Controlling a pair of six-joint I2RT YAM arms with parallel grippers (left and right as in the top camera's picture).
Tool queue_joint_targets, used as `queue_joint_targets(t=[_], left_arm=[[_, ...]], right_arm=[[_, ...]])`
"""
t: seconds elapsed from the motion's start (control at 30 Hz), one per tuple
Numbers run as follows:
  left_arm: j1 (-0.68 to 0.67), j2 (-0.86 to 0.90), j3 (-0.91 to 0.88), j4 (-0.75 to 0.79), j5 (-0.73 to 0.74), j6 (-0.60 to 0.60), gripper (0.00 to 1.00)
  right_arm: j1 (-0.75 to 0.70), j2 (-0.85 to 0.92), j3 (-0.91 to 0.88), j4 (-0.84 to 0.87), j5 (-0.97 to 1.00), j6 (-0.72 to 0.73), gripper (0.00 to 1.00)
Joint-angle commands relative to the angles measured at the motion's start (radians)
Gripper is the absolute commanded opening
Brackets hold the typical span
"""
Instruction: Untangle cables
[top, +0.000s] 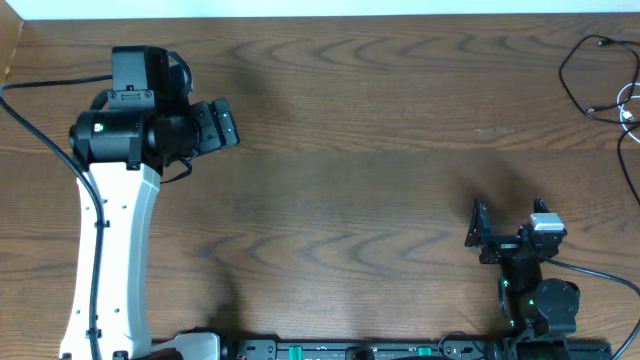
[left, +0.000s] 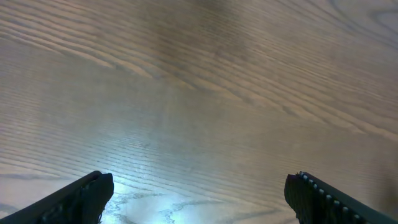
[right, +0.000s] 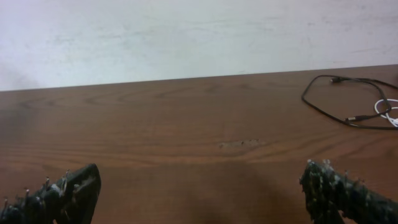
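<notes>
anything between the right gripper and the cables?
Nothing but bare wooden table lies between the open right gripper and the cables. The right wrist and overhead views both show it.

Wood-grain table (top: 350, 150), black cable (right: 304, 98) and white cable (right: 384, 109) together near its far right corner.

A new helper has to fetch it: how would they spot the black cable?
Take the wooden table and go to its far corner on the right arm's side. The black cable lies there in a wide open loop. Beside it, nearer the edge, the white cable is pale; this one is dark.
</notes>
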Motion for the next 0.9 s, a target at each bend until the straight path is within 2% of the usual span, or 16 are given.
queue_joint_targets(t=[0.0, 0.07, 0.1, 0.13, 0.27, 0.37, 0.57, 0.87], left_arm=[[-0.005, 0.004, 0.003, -0.002, -0.004, 0.013, 0.94], [-0.002, 0.002, 0.003, -0.003, -0.023, 0.028, 0.93], [-0.002, -0.005, 0.003, -0.01, -0.108, 0.058, 0.93], [-0.002, -0.01, 0.003, -0.01, -0.127, 0.058, 0.94], [-0.002, -0.072, -0.005, -0.074, -0.129, 0.058, 0.94], [-0.002, -0.153, -0.041, -0.058, -0.139, 0.06, 0.93], [-0.002, -0.487, -0.286, 0.233, -0.138, 0.078, 0.94], [-0.001, -0.894, -0.778, 0.718, -0.138, 0.089, 0.93]], right_arm=[[-0.007, -0.005, -0.002, -0.004, -0.003, 0.011, 0.99], [-0.007, -0.005, -0.002, -0.004, -0.003, 0.011, 0.99], [-0.007, -0.005, -0.002, -0.004, -0.003, 0.011, 0.99], [-0.007, -0.005, -0.002, -0.004, -0.003, 0.011, 0.99], [-0.007, -0.005, -0.002, -0.004, -0.003, 0.011, 0.99], [-0.007, -0.005, -0.002, -0.005, -0.003, 0.011, 0.99], [-0.007, -0.005, -0.002, -0.004, -0.003, 0.011, 0.99], [-0.007, -0.005, -0.002, -0.004, -0.003, 0.011, 0.99]])
